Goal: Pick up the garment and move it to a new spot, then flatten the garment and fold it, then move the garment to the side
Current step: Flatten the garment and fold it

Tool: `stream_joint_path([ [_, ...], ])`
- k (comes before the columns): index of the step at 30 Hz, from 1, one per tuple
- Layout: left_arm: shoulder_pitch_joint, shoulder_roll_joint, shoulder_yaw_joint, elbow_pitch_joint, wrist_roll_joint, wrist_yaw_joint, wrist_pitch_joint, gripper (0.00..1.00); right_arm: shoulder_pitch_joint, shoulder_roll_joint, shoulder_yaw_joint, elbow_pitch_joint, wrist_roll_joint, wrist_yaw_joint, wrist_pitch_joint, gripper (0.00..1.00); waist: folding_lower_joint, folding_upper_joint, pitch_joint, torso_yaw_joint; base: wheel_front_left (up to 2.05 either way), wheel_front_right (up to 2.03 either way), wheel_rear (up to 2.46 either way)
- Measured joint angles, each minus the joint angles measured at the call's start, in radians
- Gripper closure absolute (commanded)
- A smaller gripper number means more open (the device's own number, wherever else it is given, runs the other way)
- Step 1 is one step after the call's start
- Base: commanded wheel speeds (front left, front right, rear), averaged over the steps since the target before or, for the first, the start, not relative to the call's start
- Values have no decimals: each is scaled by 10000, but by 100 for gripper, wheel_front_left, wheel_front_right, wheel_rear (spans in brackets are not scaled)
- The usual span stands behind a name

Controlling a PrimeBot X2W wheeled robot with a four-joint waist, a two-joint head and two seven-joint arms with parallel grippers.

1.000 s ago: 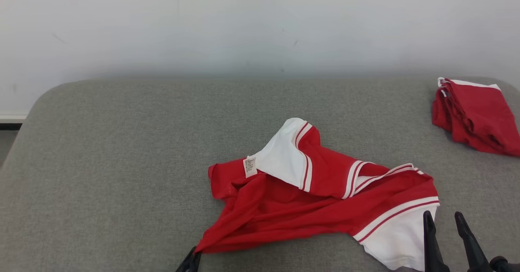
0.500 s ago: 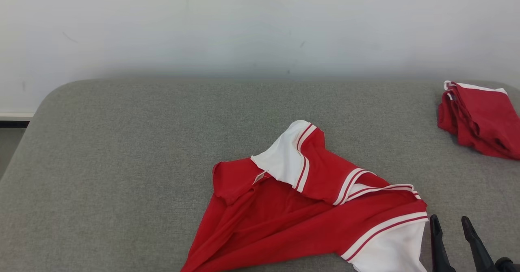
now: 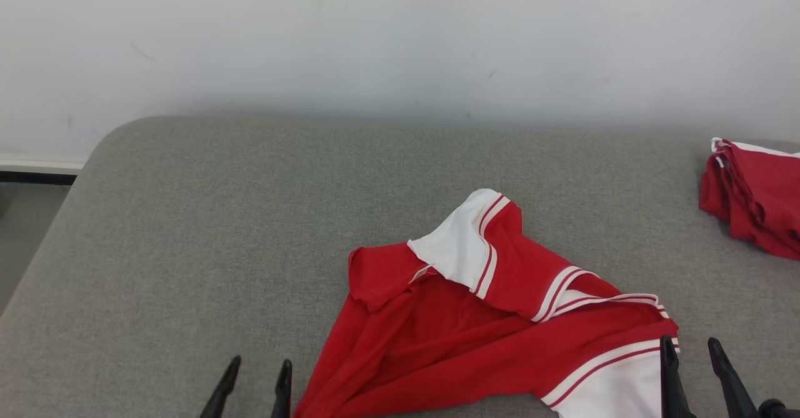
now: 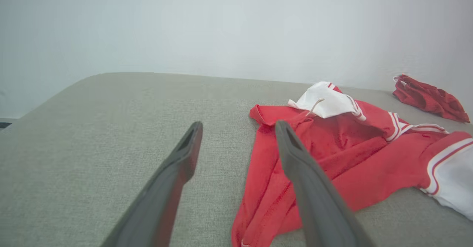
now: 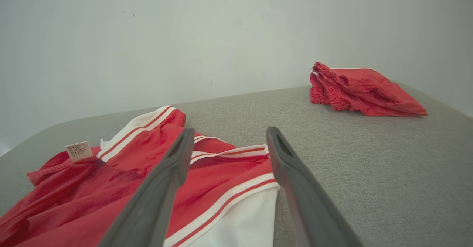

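Garment [image 3: 475, 337] rumpled on grey cushion [image 3: 250, 218], folded red pile [image 3: 756, 205] well apart

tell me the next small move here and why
Probably ease the left gripper rightward onto the garment at its near red edge and close. It and the right gripper stand open, holding nothing; the garment lies crumpled and folded over itself, and that edge sits just beside the left gripper, so a grip there could start pulling it flat.
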Motion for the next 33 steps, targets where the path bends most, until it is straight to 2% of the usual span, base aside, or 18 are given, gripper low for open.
stream_joint_path([
  [6,-288,-140,846,-1072,487,213,0,0,-110,8,79,31,-2,0,-36,0,0,0,53,-154,0,0,0],
  [8,-325,-180,1037,-1158,629,238,0,0,-117,-2,42,44,2,0,-52,0,0,0,89,-229,0,0,0],
  [12,-531,-184,1578,-1377,1091,600,0,0,-218,-10,86,77,2,0,-86,0,0,0,168,-407,0,0,0],
  [17,-561,-211,1762,-1371,1168,629,0,0,-244,2,115,77,0,0,-90,0,0,0,239,-595,0,0,0],
  [25,-1205,-105,1210,-825,1337,207,0,0,-388,19,211,96,-13,0,-104,0,0,0,456,-945,0,0,0],
  [33,-2209,44,301,752,1181,25,0,0,-641,25,322,217,-12,0,-134,0,1,0,777,-1393,0,0,0],
])
